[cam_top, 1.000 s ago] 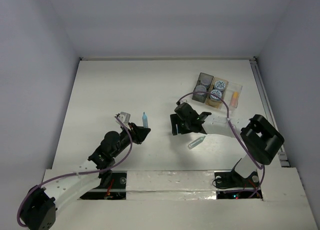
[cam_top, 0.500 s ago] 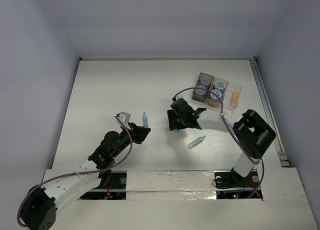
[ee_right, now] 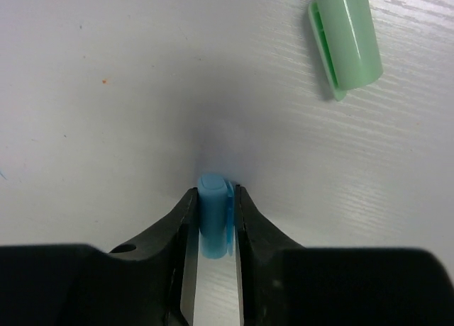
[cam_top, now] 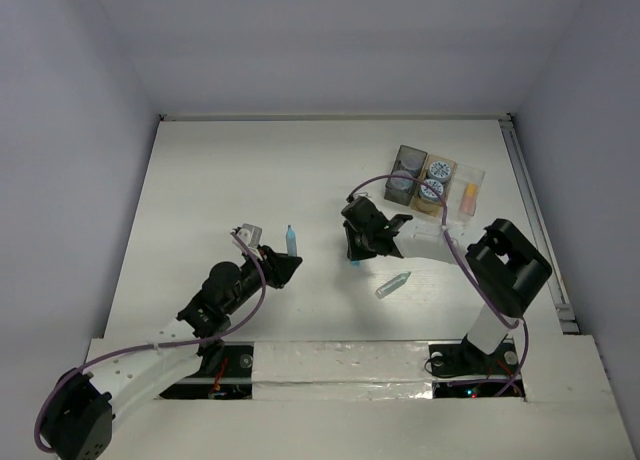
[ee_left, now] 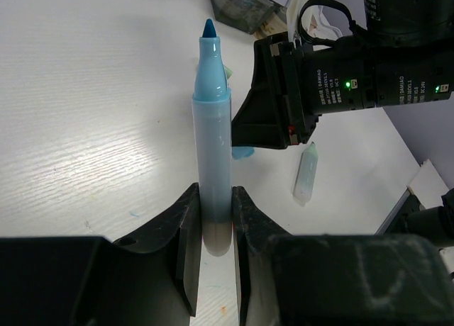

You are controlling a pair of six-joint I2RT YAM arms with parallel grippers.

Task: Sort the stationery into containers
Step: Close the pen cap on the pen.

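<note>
Right hand (ee_right: 213, 195) has clamped the blue cap (ee_right: 212, 223)

White table (cam_top: 230, 180), faint wood grain. Lying flat on it, near the right pincer (cam_top: 355, 258), off to its right and toward the arm bases: mint stick (cam_top: 393, 285). Pinched between that pincer's fingers (ee_right: 177, 234), end down against the tabletop: blue cap (ee_right: 213, 212). Farther out, beyond the pincer and to its right, well apart: row of three joined trays (cam_top: 410, 155). Ahead and left of the fingertips: tiny orange speck (ee_right: 104, 81).
</note>
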